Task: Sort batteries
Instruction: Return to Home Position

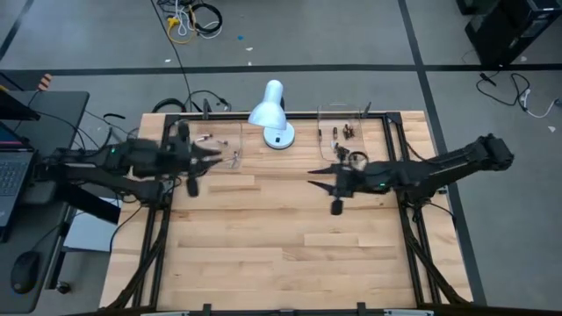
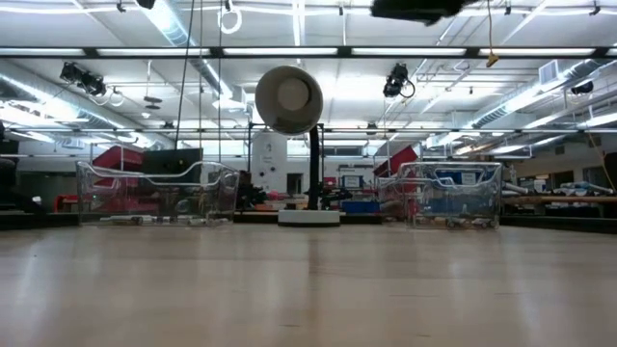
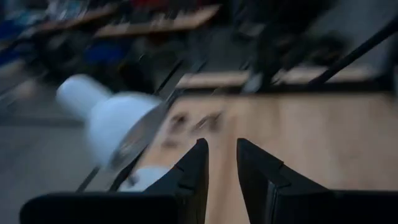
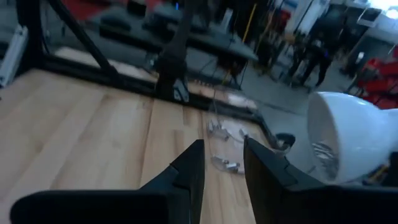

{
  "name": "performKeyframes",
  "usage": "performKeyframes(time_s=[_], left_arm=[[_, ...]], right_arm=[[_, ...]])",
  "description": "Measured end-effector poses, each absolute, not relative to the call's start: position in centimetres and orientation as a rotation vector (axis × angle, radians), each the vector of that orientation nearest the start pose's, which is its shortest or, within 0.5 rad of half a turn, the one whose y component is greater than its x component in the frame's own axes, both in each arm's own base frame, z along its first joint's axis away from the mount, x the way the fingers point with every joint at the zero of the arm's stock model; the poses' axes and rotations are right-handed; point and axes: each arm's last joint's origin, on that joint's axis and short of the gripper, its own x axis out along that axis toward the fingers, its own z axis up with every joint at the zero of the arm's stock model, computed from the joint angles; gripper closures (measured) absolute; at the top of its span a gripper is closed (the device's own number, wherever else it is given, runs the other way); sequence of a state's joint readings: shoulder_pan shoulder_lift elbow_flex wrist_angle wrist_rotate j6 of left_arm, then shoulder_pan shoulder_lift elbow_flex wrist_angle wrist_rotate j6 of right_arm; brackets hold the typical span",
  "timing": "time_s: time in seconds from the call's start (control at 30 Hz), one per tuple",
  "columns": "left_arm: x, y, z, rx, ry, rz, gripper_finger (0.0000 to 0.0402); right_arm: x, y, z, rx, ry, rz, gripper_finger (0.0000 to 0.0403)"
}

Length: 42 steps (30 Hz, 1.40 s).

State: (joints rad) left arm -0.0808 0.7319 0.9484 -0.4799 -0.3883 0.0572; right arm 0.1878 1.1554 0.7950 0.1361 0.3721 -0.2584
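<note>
Small batteries lie in two clear trays at the far side of the wooden table. Some batteries (image 1: 205,138) are in the left tray (image 1: 230,128), others (image 1: 348,133) in the right tray (image 1: 332,112). My left gripper (image 1: 219,153) hovers by the left tray, open with nothing between its fingers (image 3: 221,146). My right gripper (image 1: 313,177) hangs open near the right tray, pointing toward the table's left, also with nothing in it (image 4: 222,146). Its wrist view shows silvery batteries (image 4: 225,132) lying on the tray floor ahead.
A white desk lamp (image 1: 272,112) stands between the two trays at the far edge; in the low view its round head (image 2: 289,98) faces the camera. The near half of the wooden table (image 1: 281,254) is bare planks. A laptop (image 1: 10,171) sits off the table's left.
</note>
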Motion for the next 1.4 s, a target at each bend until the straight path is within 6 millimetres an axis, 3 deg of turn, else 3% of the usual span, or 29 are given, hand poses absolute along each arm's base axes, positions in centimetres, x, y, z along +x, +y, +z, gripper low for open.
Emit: performKeyframes(time_s=[0.13,0.3,0.63,0.9,1.03,1.27,1.4], left_arm=[[13.1,-1.9,34.4,0.109,0.113,0.176,0.0321],[12.5,-3.0,31.5,0.149,0.008,0.201,0.0321],[9.1,-2.8,33.1,0.180,-0.061,0.179,0.0321],[6.1,-1.5,33.4,0.164,-0.095,0.188,0.0321],[6.7,-1.8,32.0,0.162,-0.084,0.172,0.0321],[9.3,-3.2,26.2,0.254,-0.092,0.234,0.0321],[8.1,-2.1,27.2,0.314,-0.109,0.469,0.0325]], right_arm=[[22.2,3.5,28.1,-0.318,0.127,-0.151,0.0307],[19.1,3.3,27.6,-0.314,-0.014,-0.151,0.0307],[14.0,3.2,28.2,-0.293,-0.117,-0.098,0.0309],[11.7,2.8,28.1,-0.293,-0.154,-0.107,0.0310],[11.2,2.5,27.0,-0.290,-0.148,-0.150,0.0310],[10.6,2.4,24.7,-0.292,-0.200,-0.111,0.0311],[9.2,1.9,24.7,-0.309,-0.289,-0.145,0.0316]])
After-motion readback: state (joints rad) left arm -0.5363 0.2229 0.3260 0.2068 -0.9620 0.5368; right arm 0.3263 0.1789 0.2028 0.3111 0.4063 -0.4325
